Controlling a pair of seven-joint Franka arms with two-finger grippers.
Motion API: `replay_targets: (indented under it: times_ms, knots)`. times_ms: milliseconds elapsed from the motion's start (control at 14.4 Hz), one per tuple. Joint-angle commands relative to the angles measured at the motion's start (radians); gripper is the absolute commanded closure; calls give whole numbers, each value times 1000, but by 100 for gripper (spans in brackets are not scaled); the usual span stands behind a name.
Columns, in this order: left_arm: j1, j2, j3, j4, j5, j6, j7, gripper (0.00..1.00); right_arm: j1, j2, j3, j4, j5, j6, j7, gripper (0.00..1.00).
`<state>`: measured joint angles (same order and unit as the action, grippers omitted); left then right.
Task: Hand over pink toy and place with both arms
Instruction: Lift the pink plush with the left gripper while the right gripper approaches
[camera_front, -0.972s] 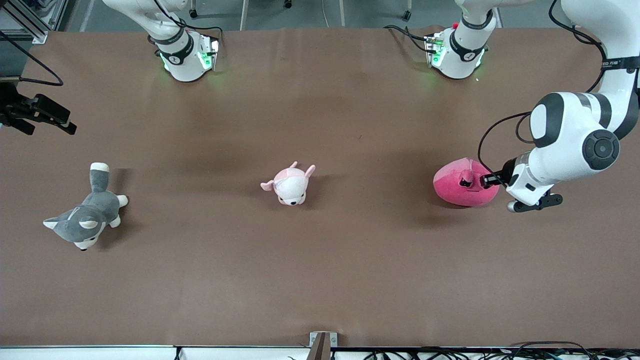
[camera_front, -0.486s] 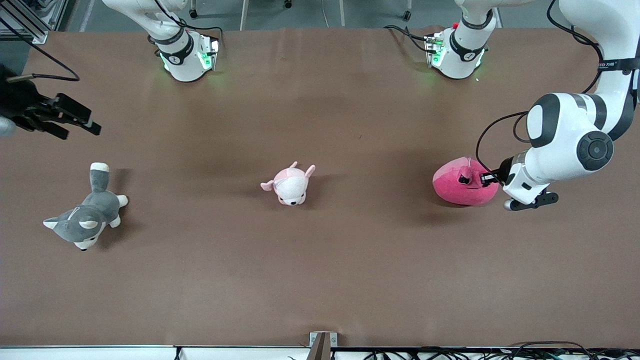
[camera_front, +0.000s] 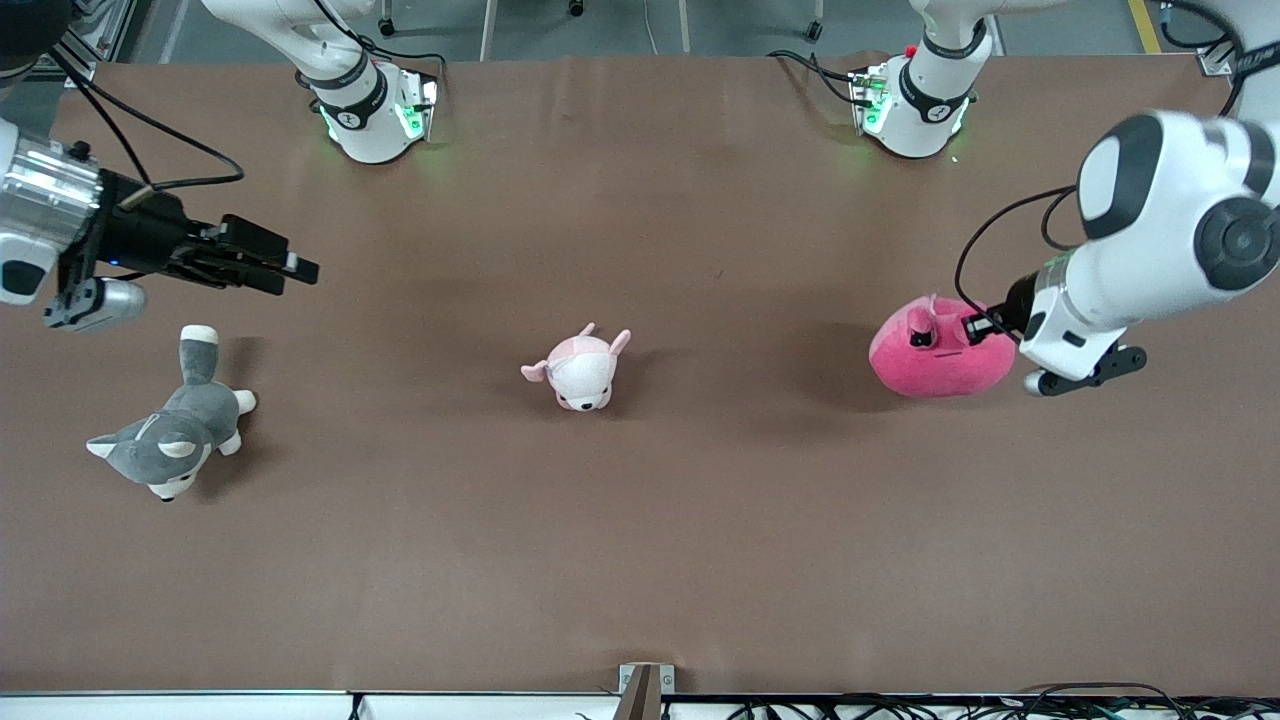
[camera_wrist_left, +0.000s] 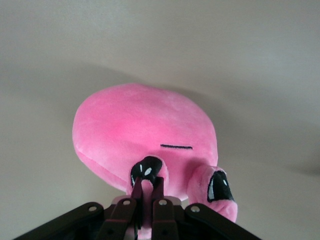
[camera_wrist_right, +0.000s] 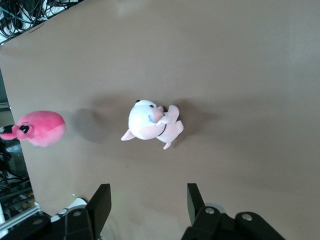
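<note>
Moved: since a second ago my left arm has gone up a bit and taken the pink toy (camera_front: 938, 358) with it; my right arm has come in from the table edge toward the middle.
Left gripper: I see the left gripper (camera_front: 972, 328) pinched tight on one small nub of the pink toy. In the left wrist view the fingers (camera_wrist_left: 161, 207) squeeze that nub between them.
Left arm: it comes from its base at the top, swings out wide, and bends back in, so its hand is well above the table and points nearly straight down at the toy.
Pink toy: it is at the left arm's end of the table. It looks lifted a little, with its shadow on the cloth under it. I see a dark eye and a thin mouth line.
Right gripper: my right gripper (camera_front: 285, 266) is up over the table (camera_front: 640, 520), above the spot by the grey husky's tail. Its fingers (camera_wrist_right: 99, 204) are spread apart with nothing in them.
Right arm: its hand tilts mostly downward and reaches toward the middle.
Other toys: the small pale pink plush (camera_front: 580, 368) sits in the middle. The grey husky (camera_front: 172, 424) lies at the right arm's end.
Table: it has a plain brown cover.
Room: I see grey floor past the arm bases and black cables along the near edge.
</note>
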<state>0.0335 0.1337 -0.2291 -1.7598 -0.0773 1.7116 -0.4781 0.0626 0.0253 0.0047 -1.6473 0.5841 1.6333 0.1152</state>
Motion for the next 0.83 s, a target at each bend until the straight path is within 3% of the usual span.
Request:
replay_targets:
  times_ms: [0, 139, 278, 556, 764]
  knots:
    - [-6, 15, -109, 153, -64, -90, -184, 100, 52, 1, -6, 17, 37, 2, 69, 30]
    - [-10, 20, -211, 213, -93, -90, -317, 100, 56, 7, -8, 18, 123, 2, 67, 30]
    - [-49, 46, -292, 281, -101, -90, -489, 100, 80, 11, -6, 18, 132, 3, 69, 30]
    - [-193, 110, -306, 383, -145, -70, -686, 100, 131, 13, -6, 20, 131, 22, 73, 32]
    - [-280, 158, -306, 422, -145, 59, -796, 100, 192, 36, -8, 20, 117, 42, 70, 33]
